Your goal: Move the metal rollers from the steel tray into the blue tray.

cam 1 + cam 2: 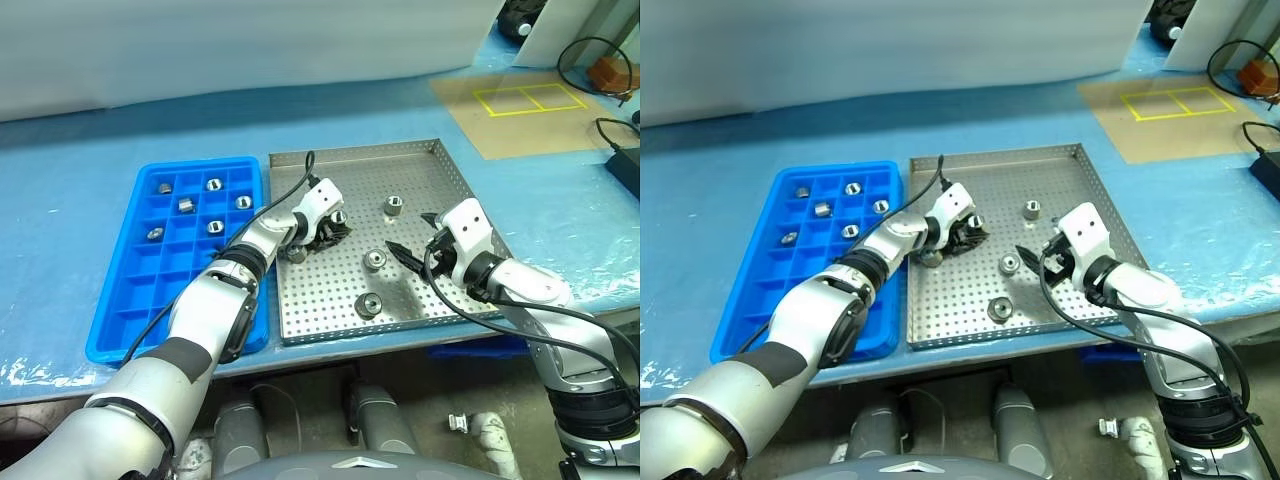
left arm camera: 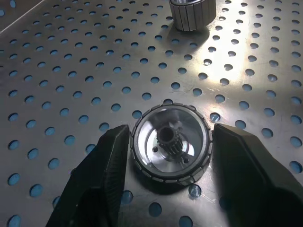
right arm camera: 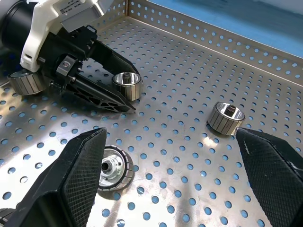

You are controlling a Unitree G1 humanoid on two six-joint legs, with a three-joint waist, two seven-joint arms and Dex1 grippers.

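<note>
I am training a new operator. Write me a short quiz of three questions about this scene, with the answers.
1. How many metal rollers lie in the blue tray?
2. True or false: the right gripper holds a roller.
3. On which side of the blue tray is the steel tray? A: robot's left. B: robot's right.

Key: 1. Six. 2. False; it is open and empty. 3. B.

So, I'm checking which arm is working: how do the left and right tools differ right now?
The left tool has a finger on each side of a roller on the steel tray; the right tool has nothing between its fingers. The left tool's gap is narrow, about the roller's width, while the right tool's fingers are spread wide. Both are over the steel tray.
</note>
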